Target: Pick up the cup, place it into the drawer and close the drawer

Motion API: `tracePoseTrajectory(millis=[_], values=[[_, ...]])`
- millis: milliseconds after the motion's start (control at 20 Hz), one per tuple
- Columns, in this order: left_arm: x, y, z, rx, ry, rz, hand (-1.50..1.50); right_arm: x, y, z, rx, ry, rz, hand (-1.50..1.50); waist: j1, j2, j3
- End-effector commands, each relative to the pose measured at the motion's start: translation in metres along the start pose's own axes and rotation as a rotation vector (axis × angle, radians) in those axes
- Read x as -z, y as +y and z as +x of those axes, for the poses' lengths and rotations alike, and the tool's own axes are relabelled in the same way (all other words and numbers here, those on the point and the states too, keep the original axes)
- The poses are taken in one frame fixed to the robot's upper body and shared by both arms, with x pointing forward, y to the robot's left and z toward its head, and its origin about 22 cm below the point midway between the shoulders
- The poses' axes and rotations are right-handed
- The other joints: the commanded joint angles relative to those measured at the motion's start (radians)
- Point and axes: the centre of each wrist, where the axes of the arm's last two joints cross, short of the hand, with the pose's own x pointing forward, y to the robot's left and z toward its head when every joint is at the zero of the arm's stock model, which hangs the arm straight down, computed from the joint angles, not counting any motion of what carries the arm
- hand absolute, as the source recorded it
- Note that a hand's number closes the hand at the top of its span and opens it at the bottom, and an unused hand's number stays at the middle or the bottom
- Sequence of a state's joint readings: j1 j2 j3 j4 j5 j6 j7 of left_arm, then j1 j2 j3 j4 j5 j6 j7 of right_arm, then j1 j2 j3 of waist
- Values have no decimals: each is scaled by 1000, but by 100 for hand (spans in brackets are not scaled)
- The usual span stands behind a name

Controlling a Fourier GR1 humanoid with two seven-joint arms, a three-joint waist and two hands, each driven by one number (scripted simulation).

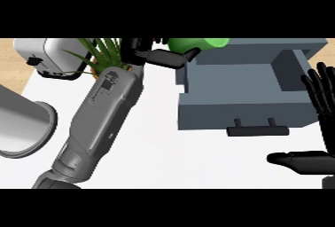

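Left hand (159, 56): fingers curled round green cup (196, 43), held at far rim of open grey drawer (245, 95) (cup partly hidden by hand) | Right hand (321, 128): fingers straight, holding nothing, at bench's (163, 146) right edge beside drawer | Drawer: black handle (257, 130) faces near edge | Far-left corner: toaster (49, 55), plant (101, 53) | Left edge: grey pot (23, 124).

White counter (170, 155), wood floor (13, 66) beyond left edge, toaster (49, 55), plant (104, 53), grey pot (23, 124)
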State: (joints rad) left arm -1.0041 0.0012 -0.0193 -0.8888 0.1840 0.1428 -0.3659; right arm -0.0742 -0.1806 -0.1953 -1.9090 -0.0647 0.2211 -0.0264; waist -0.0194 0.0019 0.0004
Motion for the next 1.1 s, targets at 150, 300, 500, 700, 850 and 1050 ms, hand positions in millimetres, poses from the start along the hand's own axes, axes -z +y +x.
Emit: tracePoseTrajectory(millis=[150, 300, 500, 700, 850, 1050], values=[[17, -18, -18, 35, 96, 31, 150, 12, 15, 4, 1, -19, 19, -150, -24, 10, 0], [32, -48, 7, 9, 140, 16, 150, 10, -13, -7, -14, -18, -3, -150, -21, 4, 0], [29, -43, -13, 40, 182, 14, 150, -1, 3, -3, 4, -18, 25, -150, -35, 9, 0], [20, -55, -16, 41, 203, 6, 150, -8, -9, 1, -5, -17, 31, -150, -41, 5, 0], [22, -54, -21, 81, 220, 3, 150, 5, -17, -16, 7, -16, 24, -150, -35, 11, 1], [7, -60, -34, 187, 286, -8, 150, 13, 14, 1, 15, -35, 22, -150, -59, 12, 1]])
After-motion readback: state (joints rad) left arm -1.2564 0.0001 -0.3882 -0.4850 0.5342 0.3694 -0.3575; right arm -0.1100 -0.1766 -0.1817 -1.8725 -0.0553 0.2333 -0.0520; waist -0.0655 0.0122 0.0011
